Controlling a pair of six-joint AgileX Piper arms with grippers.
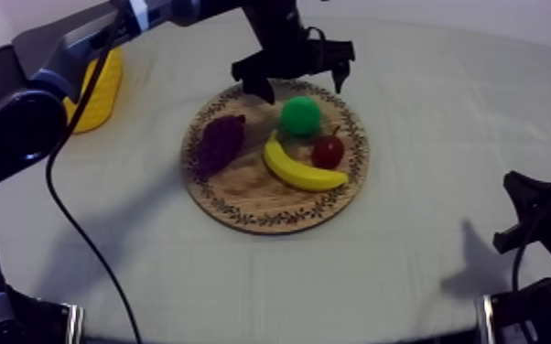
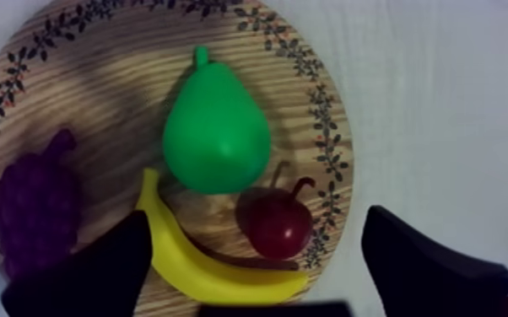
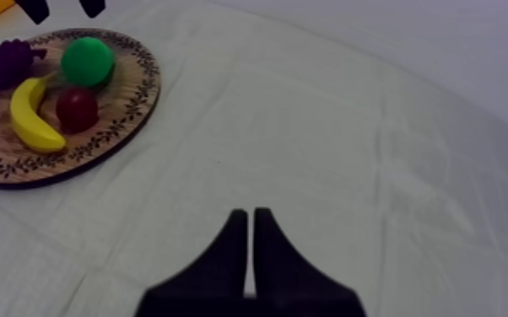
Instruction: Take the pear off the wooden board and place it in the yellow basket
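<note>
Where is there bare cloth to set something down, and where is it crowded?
Bare cloth spreads between the board and the right end effector, and along the board's near side. Crowded: the board, with grapes, pear, banana, small red fruit.

Round board [image 1: 243, 206] of pale wood, straight grain showing, matt finish, with a dark leafy pattern printed on its rim. The toy fruit on it looks like smooth plastic. At 1 o'clock is a green pear [image 2: 215, 135] with a soft sheen, at 3 o'clock a glossy small red fruit [image 2: 280, 223], at 5 o'clock a smooth yellow banana [image 1: 299, 170], and at 9 o'clock dull, bumpy purple grapes [image 1: 218, 145]. The cloth [image 1: 426, 183] beneath is matt grey-white fabric, lightly creased. A yellow basket [image 1: 105, 91] at 10 o'clock from the board looks like plastic.
</note>
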